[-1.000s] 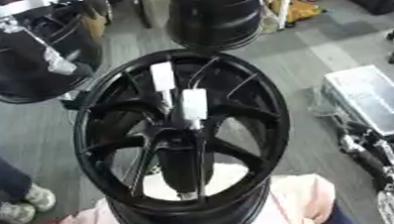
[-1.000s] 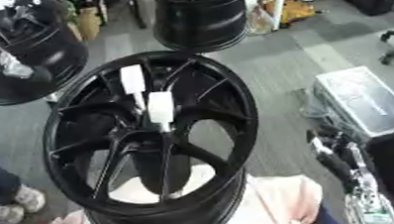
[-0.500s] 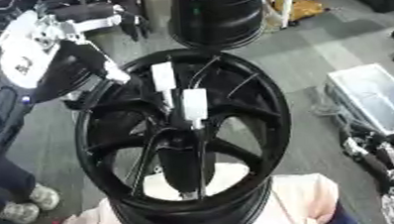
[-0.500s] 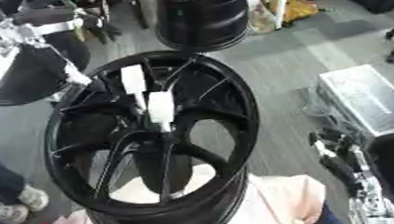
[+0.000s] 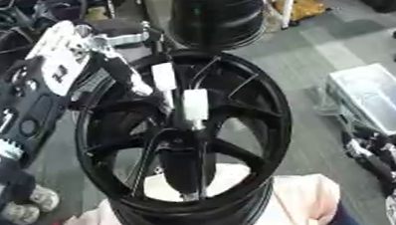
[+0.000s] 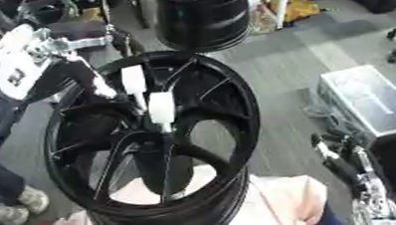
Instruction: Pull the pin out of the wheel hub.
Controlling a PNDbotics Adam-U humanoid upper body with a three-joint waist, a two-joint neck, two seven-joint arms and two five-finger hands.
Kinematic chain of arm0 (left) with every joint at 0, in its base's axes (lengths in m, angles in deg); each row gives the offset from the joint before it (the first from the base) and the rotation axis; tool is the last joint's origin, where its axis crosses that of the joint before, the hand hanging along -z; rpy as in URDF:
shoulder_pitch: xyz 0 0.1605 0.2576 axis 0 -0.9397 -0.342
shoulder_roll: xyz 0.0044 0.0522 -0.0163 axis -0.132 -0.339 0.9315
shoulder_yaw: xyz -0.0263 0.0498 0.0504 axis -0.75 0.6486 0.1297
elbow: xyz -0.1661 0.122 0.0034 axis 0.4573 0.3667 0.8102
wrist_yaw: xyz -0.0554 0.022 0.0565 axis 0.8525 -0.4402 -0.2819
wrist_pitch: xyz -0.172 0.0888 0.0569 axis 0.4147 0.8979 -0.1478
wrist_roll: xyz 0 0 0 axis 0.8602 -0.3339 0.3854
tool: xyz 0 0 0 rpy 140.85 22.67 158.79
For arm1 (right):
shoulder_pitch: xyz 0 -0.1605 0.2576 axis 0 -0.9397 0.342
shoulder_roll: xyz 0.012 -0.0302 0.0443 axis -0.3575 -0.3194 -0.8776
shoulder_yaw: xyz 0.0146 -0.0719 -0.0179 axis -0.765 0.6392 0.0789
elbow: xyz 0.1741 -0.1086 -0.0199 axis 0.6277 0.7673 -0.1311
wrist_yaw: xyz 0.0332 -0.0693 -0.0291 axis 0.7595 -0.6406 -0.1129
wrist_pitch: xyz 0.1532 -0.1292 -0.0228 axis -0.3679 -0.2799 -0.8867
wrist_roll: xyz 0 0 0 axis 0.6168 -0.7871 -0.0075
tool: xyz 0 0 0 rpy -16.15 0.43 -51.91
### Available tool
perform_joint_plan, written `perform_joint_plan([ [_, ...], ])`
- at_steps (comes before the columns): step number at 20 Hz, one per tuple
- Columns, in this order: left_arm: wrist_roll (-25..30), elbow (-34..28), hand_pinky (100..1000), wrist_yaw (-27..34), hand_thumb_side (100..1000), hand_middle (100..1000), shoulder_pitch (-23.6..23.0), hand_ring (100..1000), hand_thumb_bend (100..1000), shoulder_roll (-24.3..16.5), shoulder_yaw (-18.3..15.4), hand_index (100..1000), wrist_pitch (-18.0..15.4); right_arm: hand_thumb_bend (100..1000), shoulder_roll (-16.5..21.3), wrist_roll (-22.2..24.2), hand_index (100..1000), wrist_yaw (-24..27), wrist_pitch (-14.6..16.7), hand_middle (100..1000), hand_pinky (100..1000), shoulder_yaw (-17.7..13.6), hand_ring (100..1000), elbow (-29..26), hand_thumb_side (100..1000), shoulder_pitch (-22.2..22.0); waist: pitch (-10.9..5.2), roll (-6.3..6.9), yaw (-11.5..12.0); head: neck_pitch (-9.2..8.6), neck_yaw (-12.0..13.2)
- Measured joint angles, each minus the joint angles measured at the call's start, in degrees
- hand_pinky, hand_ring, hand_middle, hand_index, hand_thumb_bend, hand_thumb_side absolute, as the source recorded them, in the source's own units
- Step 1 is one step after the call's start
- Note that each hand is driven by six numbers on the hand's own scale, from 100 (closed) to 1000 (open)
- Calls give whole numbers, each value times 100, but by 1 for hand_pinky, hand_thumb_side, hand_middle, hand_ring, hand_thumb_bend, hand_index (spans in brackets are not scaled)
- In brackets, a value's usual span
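A black spoked wheel hub [image 5: 117,155] stands tilted in the middle, on a pink cloth [image 5: 305,197]. Two white pin pieces stick up over its spokes: an upper one [image 5: 163,77] and a lower one [image 5: 194,106] nearer the centre. My left hand [image 5: 121,65] reaches in from the upper left, over the rim. Its dark fingers [image 6: 93,81] are stretched out just left of the upper white piece, and I cannot tell whether they touch it. My right hand [image 6: 340,160] rests at the lower right, fingers relaxed and holding nothing.
A second black wheel [image 5: 216,13] stands behind the hub, and more dark rims [image 6: 41,8] sit at the far left. A silvery case [image 5: 379,97] lies on the grey floor to the right. A person's shoes [image 5: 20,206] show at the lower left.
My left arm has swung in from the left. Its hand has moved right, from outside the rim to just beside the upper white piece. The right hand has stayed put.
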Motion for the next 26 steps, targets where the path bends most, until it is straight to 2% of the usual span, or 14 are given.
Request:
perform_joint_plan([
  [5,-77,216,708,-380,474,661,-19,626,560,98,-61,832,-15,301,-3,10,824,0,6,735,685,1,665,0,399,16,0,-13,-17,0,26],
  [11,-117,355,679,-474,439,599,-51,580,500,141,-123,766,-36,300,-6,10,824,0,6,735,685,2,665,0,399,16,0,-14,-35,0,28],
  [12,-124,358,670,-473,422,580,-51,565,451,143,-126,747,-38,300,-6,11,824,0,6,735,685,2,665,0,399,16,0,-14,-35,0,29],
  [13,-131,359,670,-469,422,580,-52,565,451,143,-132,747,-37,300,-6,11,824,0,5,735,685,2,665,0,399,16,0,-14,-35,0,30],
  [14,-140,359,660,-461,388,558,-52,548,367,143,-139,728,-36,300,-7,11,824,0,5,735,685,2,665,0,399,16,0,-14,-35,0,34],
  [15,-155,359,660,-449,388,558,-52,548,367,143,-145,728,-30,300,-7,11,824,0,5,735,685,2,665,0,399,17,0,-14,-35,0,39],
  [16,-166,358,649,-436,355,532,-52,529,294,143,-154,707,-24,300,-7,11,823,0,5,735,685,3,665,0,399,17,0,-14,-35,0,43],
  [17,-182,355,647,-415,351,529,-52,527,287,144,-155,705,-13,300,-7,12,823,0,4,735,685,3,665,0,399,17,0,-14,-37,0,46],
  [18,-195,354,626,-393,328,502,-52,504,220,145,-155,682,-6,299,-7,12,823,0,4,735,685,3,664,0,399,17,0,-13,-38,0,50],
  [19,-211,350,626,-364,328,502,-52,504,220,154,-155,682,0,299,-8,13,823,0,3,735,685,4,664,0,399,17,0,-13,-40,0,54],
  [20,-225,348,603,-335,312,475,-52,481,166,158,-155,663,8,299,-8,14,823,0,2,735,685,4,664,0,399,17,0,-13,-41,0,58],
  [22,-247,336,583,-269,310,456,-52,463,119,161,-154,644,19,299,-9,17,823,0,0,735,685,4,664,0,399,17,1,-12,-44,0,69],
  [26,-291,288,556,-125,309,433,-52,437,100,160,-157,629,51,299,-27,20,823,0,-4,735,685,5,664,0,400,17,2,-11,-49,0,73],
])
